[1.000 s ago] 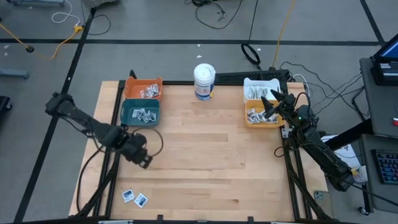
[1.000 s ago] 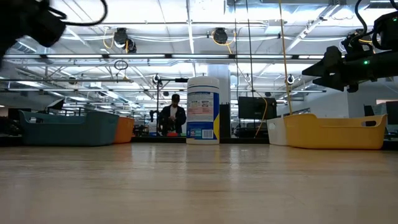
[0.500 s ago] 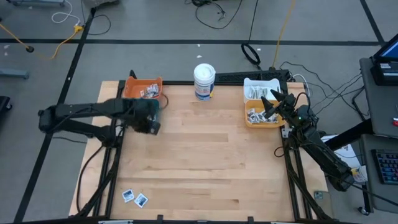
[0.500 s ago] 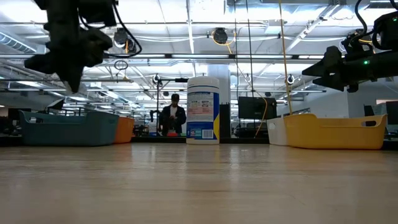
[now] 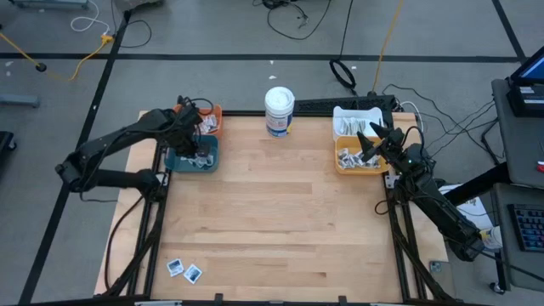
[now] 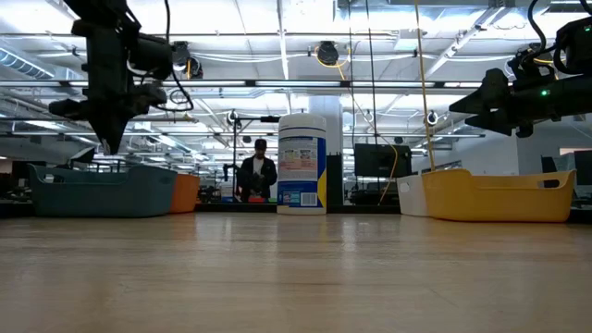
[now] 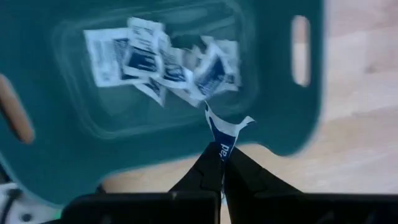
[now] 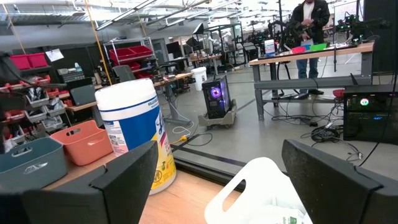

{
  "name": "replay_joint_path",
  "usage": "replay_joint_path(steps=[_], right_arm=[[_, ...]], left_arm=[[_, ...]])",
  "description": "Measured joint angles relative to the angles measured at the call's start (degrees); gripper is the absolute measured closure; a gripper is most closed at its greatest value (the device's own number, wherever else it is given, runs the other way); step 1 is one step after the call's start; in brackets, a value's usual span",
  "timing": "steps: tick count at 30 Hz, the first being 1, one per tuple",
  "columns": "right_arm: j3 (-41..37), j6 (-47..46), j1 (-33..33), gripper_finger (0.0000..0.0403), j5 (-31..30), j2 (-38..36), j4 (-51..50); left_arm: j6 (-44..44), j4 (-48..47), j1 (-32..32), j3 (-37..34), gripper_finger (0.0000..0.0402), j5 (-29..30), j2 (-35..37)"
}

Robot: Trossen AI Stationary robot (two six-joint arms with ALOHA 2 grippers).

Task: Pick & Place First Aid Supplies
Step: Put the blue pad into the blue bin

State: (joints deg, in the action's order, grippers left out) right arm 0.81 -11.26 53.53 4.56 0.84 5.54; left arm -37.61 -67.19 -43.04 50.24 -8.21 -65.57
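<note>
The left claw (image 7: 214, 163) hangs over the teal plastic bin (image 7: 273, 124), pinching one white-and-blue square sachet (image 7: 222, 134) so it would drop among its like. The right claw (image 5: 371, 141) waits wide above the yellow plastic bin (image 5: 344, 167) at the counter's (image 5: 272, 212) edge.

The right gripper (image 8: 217, 180) has its two dark fingers (image 8: 124, 180) spread wide apart, with nothing between them. Beyond them stands a white tub (image 8: 132, 134) with a blue label on the wooden table (image 8: 180, 202). Just beside the tub sits an orange bin (image 8: 81, 142), with a teal bin (image 8: 31, 163) next to that. A white bin (image 8: 258, 186) lies nearer the fingers. Far behind the tub, a person (image 8: 308, 34) stands at a workbench.
</note>
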Motion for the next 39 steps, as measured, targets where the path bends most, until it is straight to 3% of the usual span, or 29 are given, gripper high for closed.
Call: replay_joint_path(steps=[9, 16, 21, 31, 39], right_arm=[[0.0, 0.0, 0.0, 0.0066, 0.0, 0.0, 0.0], [0.0, 0.0, 0.0, 0.0066, 0.0, 0.0, 0.0], [0.0, 0.0, 0.0, 0.0066, 0.0, 0.0, 0.0], [0.0, 0.0, 0.0, 0.0066, 0.0, 0.0, 0.0], [0.0, 0.0, 0.0, 0.0066, 0.0, 0.0, 0.0]], left_arm=[[0.7, 4.5, -2.9, 0.0, 0.04, 9.9, -9.7], [-0.3, 6.2, -4.5, 0.0, 0.0378, 8.2, -14.2], [-0.6, 7.6, -4.1, 0.0, 0.0334, 7.7, -13.8], [-0.6, 7.4, -4.1, 0.0, 0.019, 6.8, -10.4], [-3.8, 6.8, -3.4, 0.0, 0.0154, 2.8, -7.1]])
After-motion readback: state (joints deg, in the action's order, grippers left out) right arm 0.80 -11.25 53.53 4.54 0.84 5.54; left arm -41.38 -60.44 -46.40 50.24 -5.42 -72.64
